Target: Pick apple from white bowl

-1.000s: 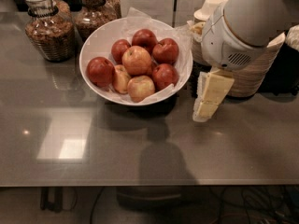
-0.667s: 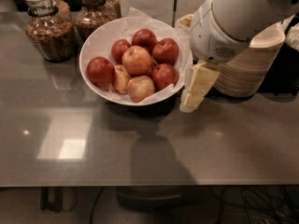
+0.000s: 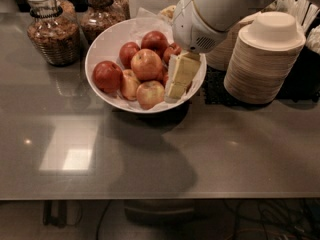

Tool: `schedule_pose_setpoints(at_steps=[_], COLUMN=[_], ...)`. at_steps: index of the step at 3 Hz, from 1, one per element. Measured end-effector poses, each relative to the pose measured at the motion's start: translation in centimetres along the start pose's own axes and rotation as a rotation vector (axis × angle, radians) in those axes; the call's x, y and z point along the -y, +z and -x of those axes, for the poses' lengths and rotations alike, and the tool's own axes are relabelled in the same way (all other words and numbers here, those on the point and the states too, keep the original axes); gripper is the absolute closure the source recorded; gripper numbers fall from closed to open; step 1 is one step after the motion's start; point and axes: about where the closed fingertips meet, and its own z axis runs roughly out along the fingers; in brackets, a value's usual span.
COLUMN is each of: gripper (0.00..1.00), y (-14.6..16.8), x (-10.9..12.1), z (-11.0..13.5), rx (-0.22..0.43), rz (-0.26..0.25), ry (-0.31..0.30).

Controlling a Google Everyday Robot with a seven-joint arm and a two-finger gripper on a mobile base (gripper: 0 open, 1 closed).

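The tool (image 3: pixel 179 78) hangs from the white arm over the near right part of the white bowl (image 3: pixel 106 45), pointing down at the crinkled paper just inside the rim; whether it is spread or pressed together cannot be told. The apple (image 3: pixel 146 64) sits in the middle of the bowl among darker red apples (image 3: pixel 107 76), just left of the tool and apart from it. Stacked beige bowls (image 3: pixel 262 59) stand on the tabletop (image 3: pixel 210 154) to the tool's right.
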Motion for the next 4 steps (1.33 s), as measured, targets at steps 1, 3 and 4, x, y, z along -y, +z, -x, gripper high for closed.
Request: schedule_pose_setpoints(at_steps=[1, 3, 4], gripper=[0.0, 0.0, 0.0], y=[2.3, 6.2, 7.0], x=[1.1, 2.6, 3.4], z=[1.1, 1.4, 0.7], rx=[0.03, 0.049, 0.046], rz=[0.04, 0.103, 0.106], ry=[-0.011, -0.008, 0.009])
